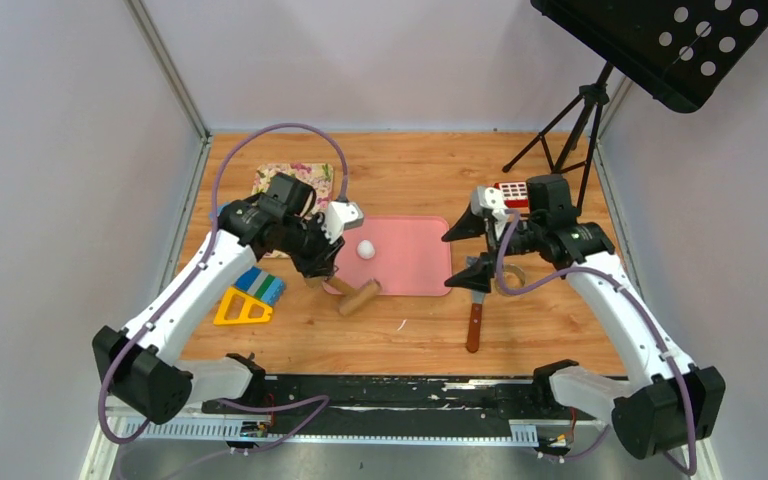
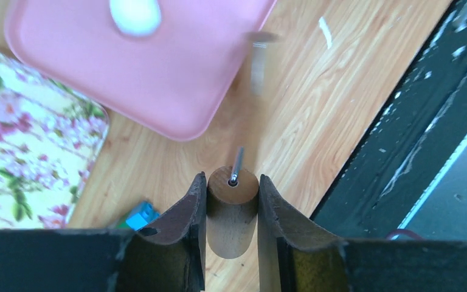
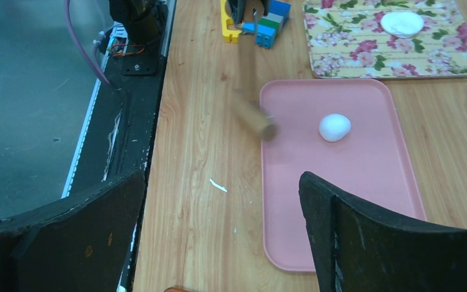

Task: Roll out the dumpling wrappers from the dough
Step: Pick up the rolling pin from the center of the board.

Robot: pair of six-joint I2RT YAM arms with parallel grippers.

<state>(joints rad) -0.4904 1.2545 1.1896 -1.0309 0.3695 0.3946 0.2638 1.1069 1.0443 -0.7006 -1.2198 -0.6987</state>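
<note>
A white ball of dough (image 1: pixel 365 249) (image 2: pixel 135 15) (image 3: pixel 334 127) lies on the pink tray (image 1: pixel 415 270) (image 3: pixel 352 201). One round dumpling wrapper (image 3: pixel 402 23) rests on the floral mat (image 3: pixel 365 55). My left gripper (image 1: pixel 318 272) (image 2: pixel 231 179) is shut on the wooden handle (image 2: pixel 233 219) of a rolling pin. The pin's roller (image 1: pixel 358 297) (image 3: pixel 252 115) hangs blurred at the tray's near left corner. My right gripper (image 1: pixel 465 255) (image 3: pixel 222 182) stands wide open and empty at the tray's right edge, above the table.
A wood-handled spatula (image 1: pixel 475 322) lies below the right gripper. Coloured blocks (image 1: pixel 260 287) and a yellow triangle (image 1: pixel 243 308) sit left of the tray. A puzzle cube (image 1: pixel 513 193) and a tripod (image 1: pixel 570 130) stand at the back right. A dough sliver (image 3: pixel 217 185) lies on the table.
</note>
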